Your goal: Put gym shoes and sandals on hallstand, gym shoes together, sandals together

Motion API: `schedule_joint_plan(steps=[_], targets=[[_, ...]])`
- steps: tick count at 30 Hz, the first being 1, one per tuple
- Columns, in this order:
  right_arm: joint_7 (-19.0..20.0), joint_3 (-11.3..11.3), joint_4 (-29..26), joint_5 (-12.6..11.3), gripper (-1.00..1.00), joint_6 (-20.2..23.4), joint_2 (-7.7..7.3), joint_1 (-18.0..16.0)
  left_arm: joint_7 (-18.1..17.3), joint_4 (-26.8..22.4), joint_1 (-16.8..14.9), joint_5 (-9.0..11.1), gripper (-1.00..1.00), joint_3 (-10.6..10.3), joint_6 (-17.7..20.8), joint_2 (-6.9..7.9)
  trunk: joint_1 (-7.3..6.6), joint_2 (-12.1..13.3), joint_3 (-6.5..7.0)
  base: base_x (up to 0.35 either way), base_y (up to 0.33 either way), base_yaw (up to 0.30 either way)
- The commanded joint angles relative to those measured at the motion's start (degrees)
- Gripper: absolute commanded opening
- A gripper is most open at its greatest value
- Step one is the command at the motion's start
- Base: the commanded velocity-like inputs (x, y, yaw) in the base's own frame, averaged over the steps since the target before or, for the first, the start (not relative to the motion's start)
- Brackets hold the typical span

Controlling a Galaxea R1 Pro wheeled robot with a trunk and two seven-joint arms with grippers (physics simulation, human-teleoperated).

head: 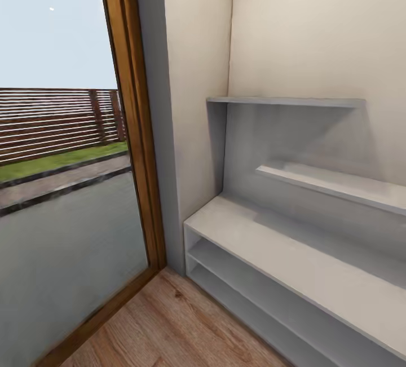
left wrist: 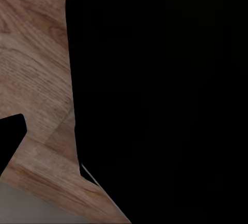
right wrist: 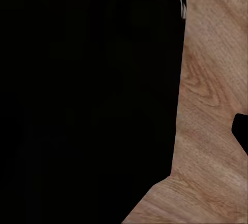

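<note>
One hallstand (head: 293, 254), bare shelves.

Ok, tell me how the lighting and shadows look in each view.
Head view: even, soft daylight, with faint shadows under the hallstand shelves. Left wrist view: a black mass hides much of the wood floor. Right wrist view: likewise black, floor evenly lit.

Wood-plank corridor floor (left wrist: 36, 69) beside a large black shape (left wrist: 160, 95)

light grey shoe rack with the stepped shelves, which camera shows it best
The head view: the light-grey hallstand appears with its two-tier open base, back panel and two stepped upper shelves. Both wrist views show wood-plank floor beside a large black shape; the left wrist's pale grey corner cannot be identified.
</note>
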Motion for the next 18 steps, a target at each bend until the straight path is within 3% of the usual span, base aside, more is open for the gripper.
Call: schedule_joint_plan(steps=[1, 6, 12, 18], targets=[[-0.3, -0.3, -0.3, 0.1, 1.0, -0.3, -0.33, -0.3, 0.1, -0.3, -0.3, 0.3, 1.0, 0.3, -0.3, 0.33, 0.0, 0.0, -0.03, 0.0, 0.0, 0.0], [-0.1, -0.1, -2.0, 0.1, 1.0, -1.9, -0.22, -0.8, -0.1, -2.0, -2.0, 1.9, 1.0, 0.6, -1.9, 1.63, 0.0, 0.0, -0.03, 0.0, 0.0, 0.0], [-0.1, -0.1, -2.8, 0.1, 1.0, -0.6, 1.71, -1.3, -0.3, -0.1, 0.0, 0.2, 1.0, 0.1, -0.6, -0.26, 0.0, 0.0, -0.03, 0.0, 0.0, 0.0], [-0.1, -0.3, -2.3, 0.2, 1.0, 1.1, 2.83, -1.3, -0.3, 1.0, 0.7, 0.1, 1.0, 0.1, 1.1, -0.24, 0.0, 0.0, -0.03, 0.0, 0.0, -0.001]])
